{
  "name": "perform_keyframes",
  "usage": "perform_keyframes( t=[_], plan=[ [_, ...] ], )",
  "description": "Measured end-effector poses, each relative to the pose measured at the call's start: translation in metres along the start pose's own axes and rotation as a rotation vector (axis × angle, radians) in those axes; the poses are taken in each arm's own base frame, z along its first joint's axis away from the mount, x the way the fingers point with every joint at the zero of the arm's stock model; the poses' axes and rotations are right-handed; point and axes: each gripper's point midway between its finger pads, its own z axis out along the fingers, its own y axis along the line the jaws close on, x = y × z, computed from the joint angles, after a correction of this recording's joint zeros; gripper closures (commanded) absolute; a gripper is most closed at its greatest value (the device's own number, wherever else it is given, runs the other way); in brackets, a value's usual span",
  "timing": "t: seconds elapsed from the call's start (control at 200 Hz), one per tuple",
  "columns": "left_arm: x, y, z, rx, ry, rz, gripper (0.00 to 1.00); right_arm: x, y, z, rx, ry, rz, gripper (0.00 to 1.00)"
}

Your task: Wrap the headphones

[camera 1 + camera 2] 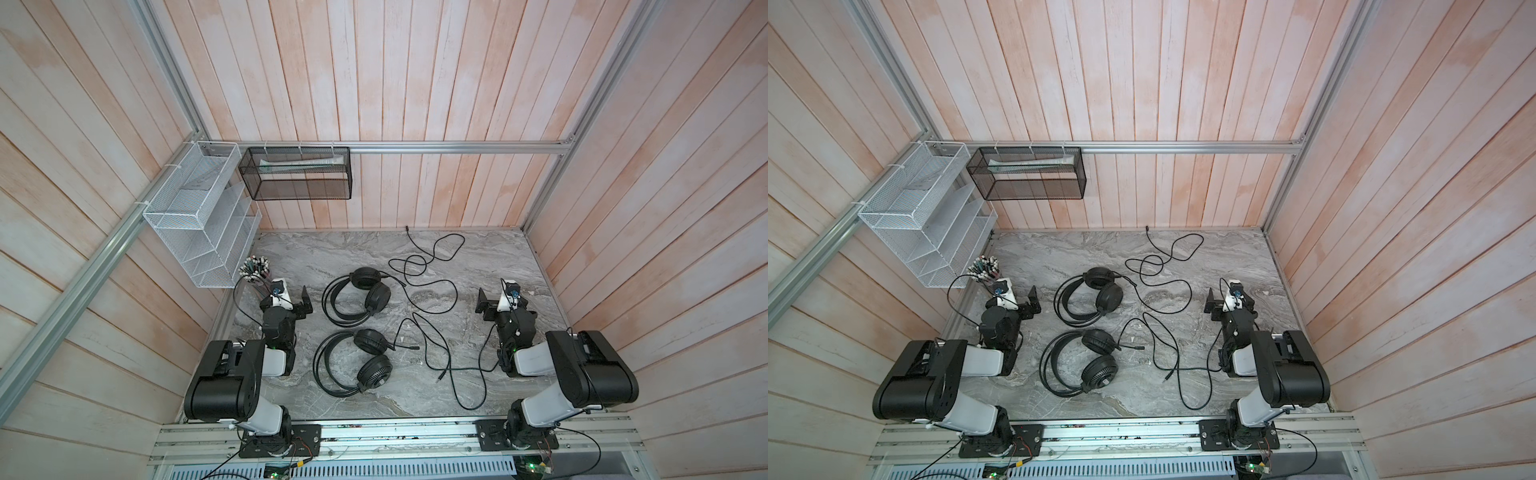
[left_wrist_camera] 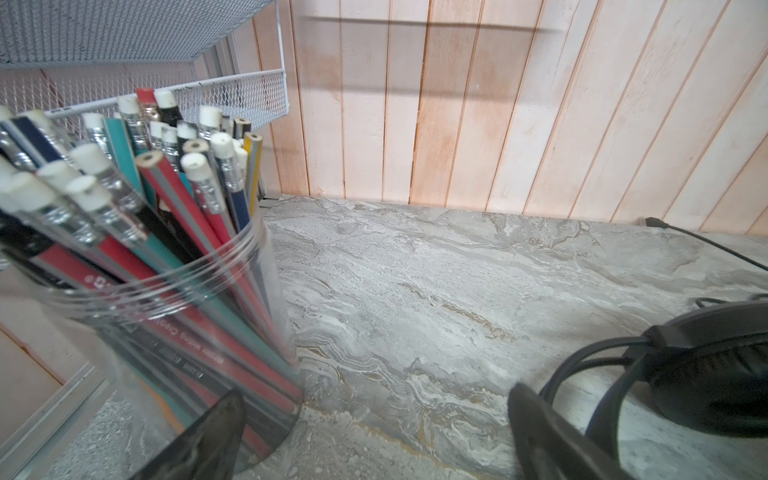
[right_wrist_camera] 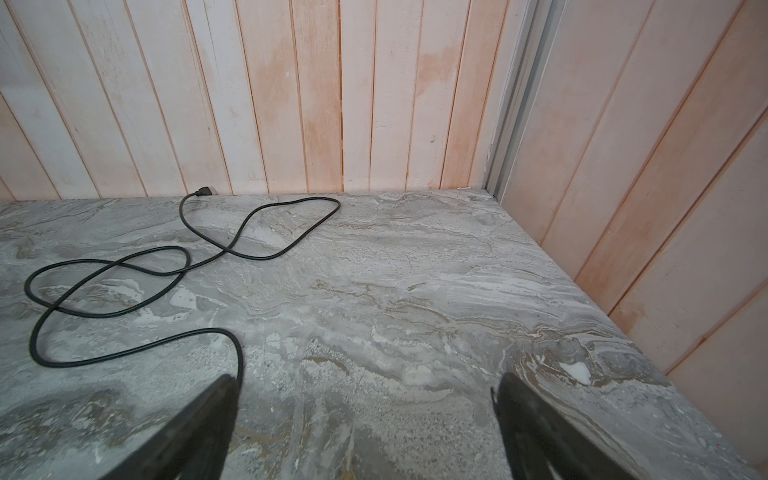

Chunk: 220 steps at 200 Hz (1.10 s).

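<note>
Two black headphones lie on the marble table in both top views. The far headset [image 1: 377, 296] has its cable [image 1: 432, 266] looping toward the back wall. The near headset [image 1: 375, 372] trails its cable [image 1: 442, 357] to the right. My left gripper [image 1: 306, 303] stands open just left of the far headset, not touching it. In the left wrist view that headset's earcup [image 2: 706, 365] sits beside the open left gripper [image 2: 376, 399]. My right gripper [image 1: 484, 307] is open and empty, right of the cables. The right wrist view shows the far cable [image 3: 124, 282] ahead of the right gripper [image 3: 365, 382].
A clear jar of pencils [image 1: 253, 270] stands close behind the left gripper, seen near one finger [image 2: 208, 432]. A white mesh rack [image 1: 199, 220] and a black mesh basket [image 1: 297, 174] hang on the walls at back left. Wood walls enclose the table [image 1: 478, 395].
</note>
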Motion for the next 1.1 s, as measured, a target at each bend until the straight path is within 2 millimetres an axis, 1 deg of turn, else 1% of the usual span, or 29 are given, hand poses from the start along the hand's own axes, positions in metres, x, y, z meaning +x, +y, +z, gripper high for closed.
perform_keyframes(
  t=[0.255, 0.33, 0.355, 0.38, 0.395, 0.405, 0.425, 0.435, 0.455, 0.465, 0.49, 0.495, 0.51, 0.515, 0.54, 0.545, 0.565, 0.58, 0.585, 0.64, 0.675, 0.735, 0.77, 0.83, 0.86, 0.945, 0.965, 0.98, 1.1],
  plan=[
    [0.0, 0.001, 0.0, -0.002, 0.001, -0.001, 0.01, -0.001, 0.0, -0.001, 0.004, -0.003, -0.003, 0.02],
    [-0.001, 0.002, 0.002, -0.012, 0.03, -0.003, 0.01, -0.01, -0.002, -0.008, 0.039, -0.02, -0.004, 0.02],
    [-0.005, 0.003, 0.004, -0.018, 0.041, -0.004, 0.01, -0.018, -0.002, -0.011, 0.05, -0.036, 0.0, 0.02],
    [-0.014, 0.005, 0.008, -0.036, 0.045, -0.02, 0.01, -0.024, -0.002, -0.014, 0.056, -0.046, 0.004, 0.02],
    [-0.018, 0.007, 0.01, -0.049, 0.048, -0.034, 0.02, -0.033, -0.002, -0.016, 0.062, -0.064, 0.011, 0.02],
    [-0.025, 0.008, 0.011, -0.06, 0.045, -0.045, 0.01, -0.035, -0.002, -0.017, 0.063, -0.068, 0.015, 0.02],
    [-0.036, 0.01, 0.014, -0.075, 0.037, -0.067, 0.02, -0.047, -0.002, -0.02, 0.067, -0.094, 0.029, 0.02],
    [-0.038, 0.012, 0.015, -0.085, 0.045, -0.077, 0.02, -0.049, -0.002, -0.02, 0.068, -0.099, 0.034, 0.02],
    [-0.056, 0.013, 0.017, -0.097, 0.022, -0.103, 0.01, -0.061, -0.003, -0.023, 0.071, -0.126, 0.047, 0.02],
    [-0.059, 0.013, 0.017, -0.099, 0.018, -0.107, 0.01, -0.066, -0.003, -0.024, 0.07, -0.137, 0.054, 0.02],
    [-0.08, 0.015, 0.019, -0.112, -0.005, -0.138, 0.01, -0.077, -0.003, -0.026, 0.068, -0.16, 0.069, 0.02],
    [-0.087, 0.015, 0.018, -0.11, -0.016, -0.15, 0.01, -0.082, -0.003, -0.027, 0.067, -0.171, 0.077, 0.02],
    [-0.092, 0.015, 0.018, -0.112, -0.021, -0.155, 0.01, -0.084, -0.003, -0.028, 0.067, -0.173, 0.08, 0.02],
    [-0.099, 0.015, 0.017, -0.112, -0.032, -0.166, 0.01, -0.087, -0.003, -0.028, 0.066, -0.178, 0.084, 0.02],
    [-0.116, 0.016, 0.014, -0.109, -0.058, -0.199, 0.01, -0.099, -0.003, -0.03, 0.063, -0.202, 0.11, 0.02],
    [-0.116, 0.016, 0.014, -0.109, -0.058, -0.199, 0.02, -0.101, -0.003, -0.031, 0.062, -0.204, 0.113, 0.02],
    [-0.13, 0.016, 0.01, -0.106, -0.079, -0.237, 0.01, -0.108, -0.003, -0.032, 0.06, -0.214, 0.136, 0.02],
    [-0.135, 0.016, 0.008, -0.104, -0.087, -0.248, 0.01, -0.11, -0.003, -0.032, 0.059, -0.211, 0.155, 0.02],
    [-0.14, 0.016, 0.006, -0.103, -0.094, -0.264, 0.01, -0.115, -0.003, -0.032, 0.058, -0.221, 0.16, 0.02],
    [-0.158, 0.017, -0.01, -0.097, -0.115, -0.385, 0.01, -0.13, -0.006, -0.033, 0.068, -0.22, 0.263, 0.0],
    [-0.164, 0.018, -0.02, -0.095, -0.116, -0.457, 0.01, -0.139, -0.01, -0.032, 0.088, -0.203, 0.349, 0.0],
    [-0.166, 0.018, -0.034, -0.087, -0.105, -0.556, 0.01, -0.151, -0.015, -0.031, 0.113, -0.184, 0.462, 0.0],
    [-0.166, 0.017, -0.04, -0.072, -0.098, -0.592, 0.01, -0.155, -0.017, -0.031, 0.118, -0.172, 0.517, 0.0],
    [-0.163, 0.008, -0.046, -0.019, -0.073, -0.617, 0.02, -0.153, -0.017, -0.031, 0.114, -0.145, 0.589, 0.0],
    [-0.159, 0.002, -0.046, 0.011, -0.044, -0.62, 0.01, -0.149, -0.013, -0.031, 0.095, -0.123, 0.614, 0.01],
    [-0.138, -0.011, -0.039, 0.05, 0.068, -0.611, 0.01, -0.132, 0.009, -0.027, 0.001, -0.032, 0.645, 0.01],
    [-0.129, -0.014, -0.034, 0.052, 0.119, -0.605, 0.01, -0.127, 0.015, -0.027, -0.022, -0.008, 0.649, 0.01],
    [-0.127, -0.015, -0.033, 0.053, 0.132, -0.601, 0.01, -0.124, 0.019, -0.026, -0.035, 0.007, 0.648, 0.01],
    [-0.085, -0.029, -0.011, 0.044, 0.345, -0.54, 0.01, -0.1, 0.055, -0.029, -0.147, 0.117, 0.633, 0.01]
  ],
)
